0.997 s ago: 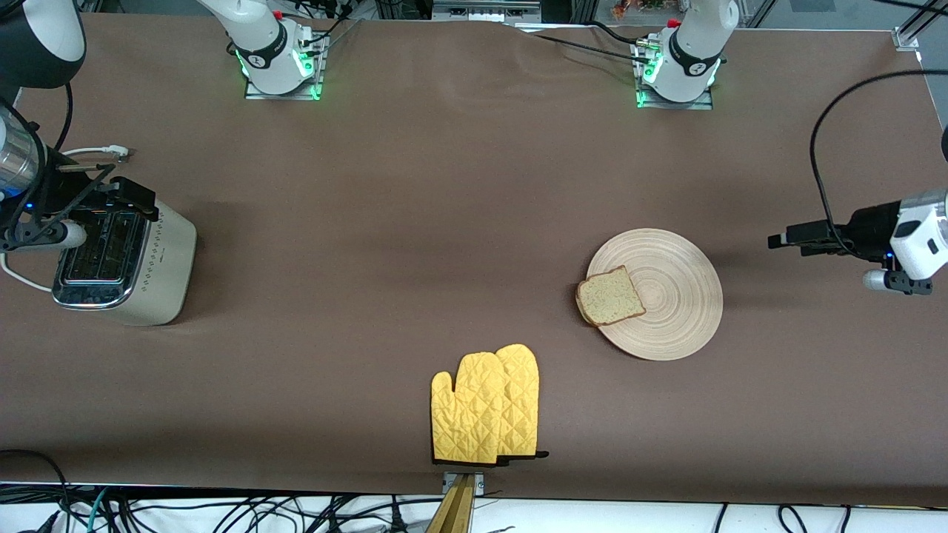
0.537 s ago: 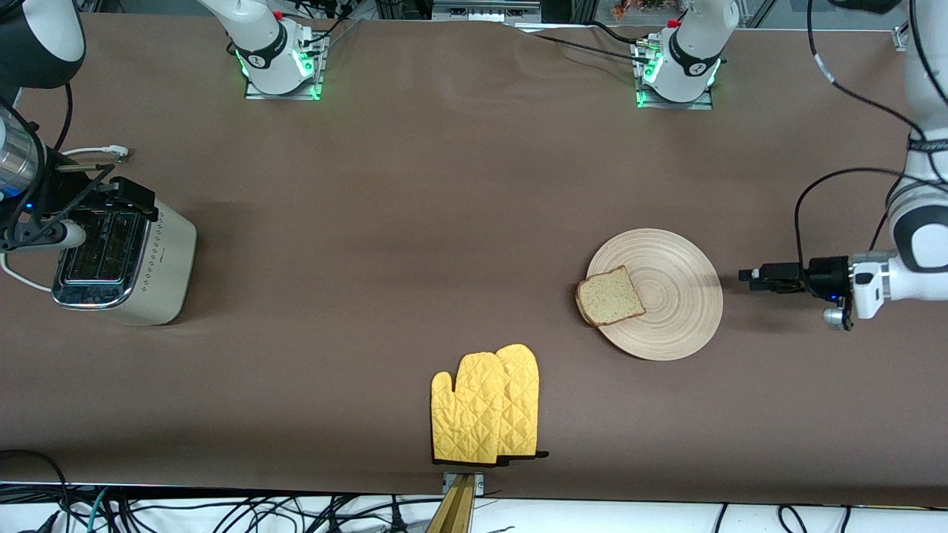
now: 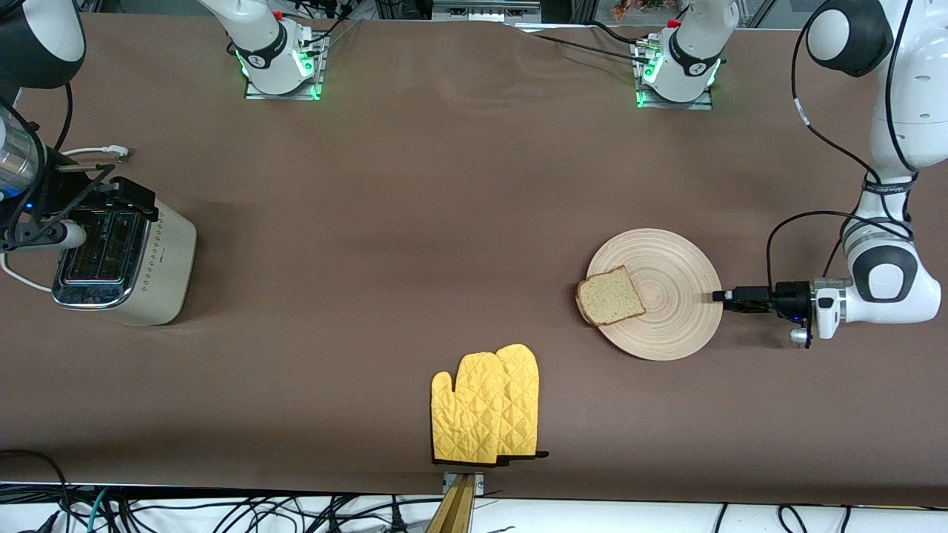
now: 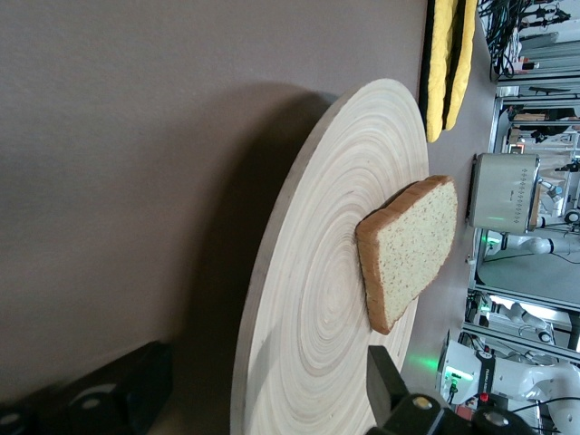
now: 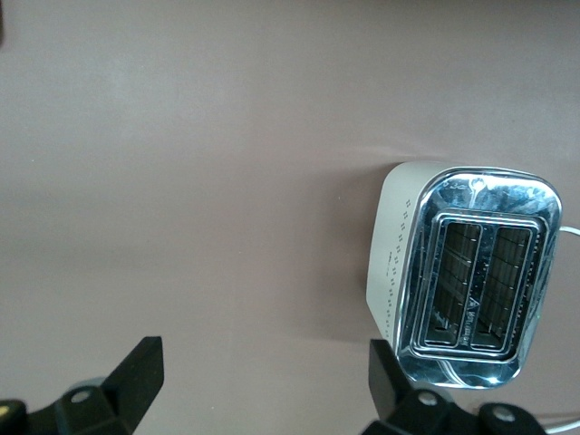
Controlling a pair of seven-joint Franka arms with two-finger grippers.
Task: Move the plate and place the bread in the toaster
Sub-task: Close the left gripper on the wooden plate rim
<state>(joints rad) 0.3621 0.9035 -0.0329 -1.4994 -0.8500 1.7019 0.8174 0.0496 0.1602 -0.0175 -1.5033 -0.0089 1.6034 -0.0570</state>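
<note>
Plate (image 3: 666,296), wooden, rigid, light, slick-faced, on desk toward left arm's end, bread (image 3: 609,297) loose at its rim: grasp thin edge where left gripper (image 3: 720,296) straddles, jaws open; right gripper (image 5: 263,376) open above toaster (image 3: 122,260).

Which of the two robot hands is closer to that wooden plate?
The left gripper: its open fingers reach the plate at its rim. The right gripper hangs over the toaster, at the table's right-arm end.

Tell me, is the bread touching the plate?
Touching: the left wrist view shows the bread lying flat on the plate, no gap.
</note>
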